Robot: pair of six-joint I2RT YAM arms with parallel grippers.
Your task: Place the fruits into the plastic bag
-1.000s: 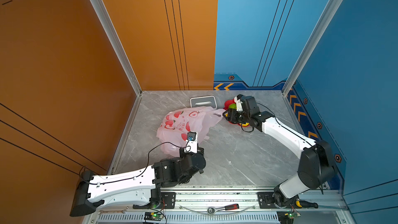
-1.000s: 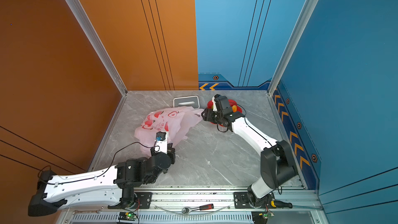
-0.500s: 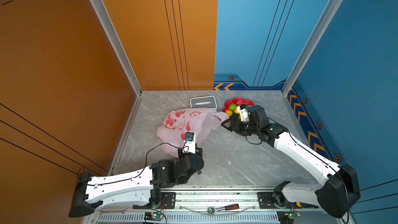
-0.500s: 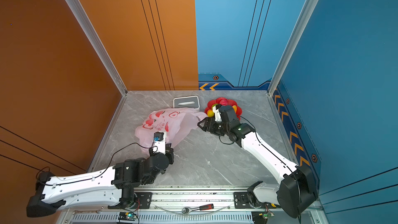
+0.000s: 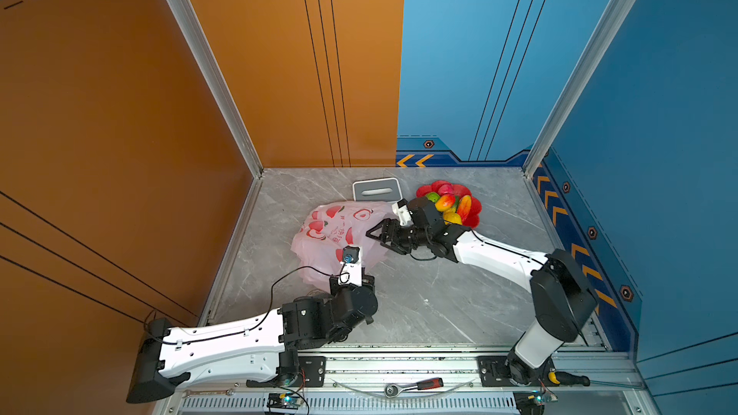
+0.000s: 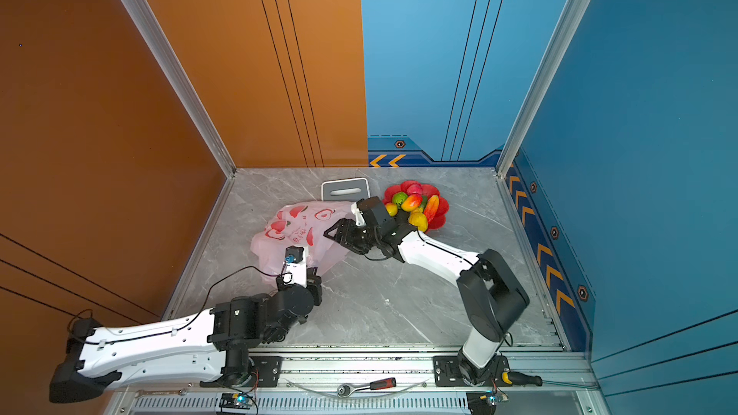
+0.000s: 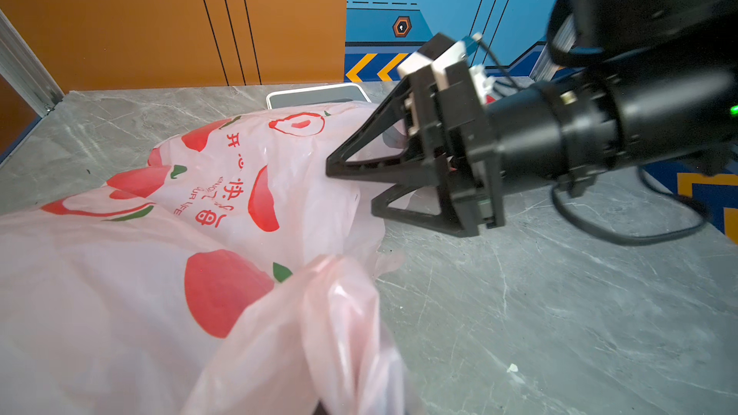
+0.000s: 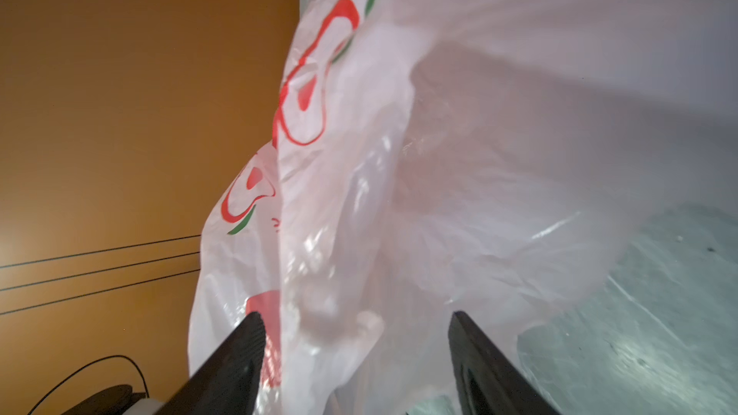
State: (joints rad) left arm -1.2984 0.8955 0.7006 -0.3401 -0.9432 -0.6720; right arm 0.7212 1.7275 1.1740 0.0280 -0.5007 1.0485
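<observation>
While fruits sit piled, right fingers spread at plastic bag

Light: bright and even, from overhead.
Shadows: soft and faint on the table beneath me.
Glare: small highlights on the plastic bag.
Blur: the bag fold nearest my left wrist camera is soft.
Edges: the walls splay outward in both top views.

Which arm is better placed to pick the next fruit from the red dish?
Right. The right gripper is open at the plastic bag mouth, beside the fruits in the red dish. The left gripper is shut, apparently pinching the bag, farther away.
</observation>
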